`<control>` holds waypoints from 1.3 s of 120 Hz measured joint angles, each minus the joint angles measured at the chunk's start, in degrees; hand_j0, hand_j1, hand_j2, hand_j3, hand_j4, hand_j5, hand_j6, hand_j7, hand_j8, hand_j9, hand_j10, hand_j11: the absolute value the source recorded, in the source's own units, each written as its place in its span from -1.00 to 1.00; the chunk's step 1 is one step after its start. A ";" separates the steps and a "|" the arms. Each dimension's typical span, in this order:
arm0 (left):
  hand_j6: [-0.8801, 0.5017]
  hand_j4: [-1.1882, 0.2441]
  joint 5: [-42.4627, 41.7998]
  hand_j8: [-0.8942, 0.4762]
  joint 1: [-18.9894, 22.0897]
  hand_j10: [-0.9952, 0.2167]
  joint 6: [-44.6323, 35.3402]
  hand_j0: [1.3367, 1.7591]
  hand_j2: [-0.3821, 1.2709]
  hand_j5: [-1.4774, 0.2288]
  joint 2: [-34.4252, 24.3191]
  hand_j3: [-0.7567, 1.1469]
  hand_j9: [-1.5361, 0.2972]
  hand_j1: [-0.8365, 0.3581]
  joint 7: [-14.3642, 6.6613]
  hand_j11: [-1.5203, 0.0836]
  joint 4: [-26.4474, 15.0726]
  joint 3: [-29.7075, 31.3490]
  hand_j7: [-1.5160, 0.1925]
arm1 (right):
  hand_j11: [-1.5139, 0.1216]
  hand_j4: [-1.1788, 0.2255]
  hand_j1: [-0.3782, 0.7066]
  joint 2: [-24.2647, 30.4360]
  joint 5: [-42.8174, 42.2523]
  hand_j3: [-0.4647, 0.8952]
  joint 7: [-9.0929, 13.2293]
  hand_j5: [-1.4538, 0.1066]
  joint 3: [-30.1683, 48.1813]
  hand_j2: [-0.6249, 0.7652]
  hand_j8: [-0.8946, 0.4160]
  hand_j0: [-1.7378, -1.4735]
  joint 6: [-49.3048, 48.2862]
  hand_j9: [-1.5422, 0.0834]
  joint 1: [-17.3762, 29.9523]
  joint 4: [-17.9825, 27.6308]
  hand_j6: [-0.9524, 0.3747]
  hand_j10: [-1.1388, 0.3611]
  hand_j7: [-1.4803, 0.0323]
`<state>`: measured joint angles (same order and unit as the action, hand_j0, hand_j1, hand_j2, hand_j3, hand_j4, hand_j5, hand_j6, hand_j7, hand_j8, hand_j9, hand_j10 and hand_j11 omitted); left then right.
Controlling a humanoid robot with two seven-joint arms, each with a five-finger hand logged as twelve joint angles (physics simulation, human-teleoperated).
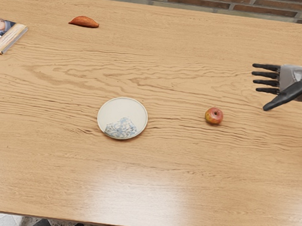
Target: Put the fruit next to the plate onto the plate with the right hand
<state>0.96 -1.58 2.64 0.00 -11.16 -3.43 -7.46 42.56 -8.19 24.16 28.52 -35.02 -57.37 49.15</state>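
Right hand (290, 83) hangs above desk (131, 188) at right edge, fingers (266, 67) spread, pointing left, empty. Apple (213, 116) lies right of plate (114, 108), apart.

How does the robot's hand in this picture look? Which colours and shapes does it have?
Only the right hand shows. Its back and wrist have a smooth, light grey shell. The fingers are slim, black and jointed, and the thumb is black too. No cables, markings or sleeve can be seen. The left arm is out of view.
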 joint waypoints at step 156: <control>0.26 0.64 -0.02 0.29 0.01 0.62 0.00 0.52 -0.53 0.71 0.00 -0.21 0.66 0.96 0.00 0.88 0.00 -0.01 0.76 | 0.26 0.14 -0.13 -17.02 -59.47 -0.32 10.84 0.24 -0.94 -0.18 -0.21 -0.40 33.46 0.30 7.22 23.08 -0.13 0.02 0.31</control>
<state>0.94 -1.57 2.64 0.00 -11.16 -3.43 -7.47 25.54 -67.66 35.00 27.58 -1.56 -50.15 72.23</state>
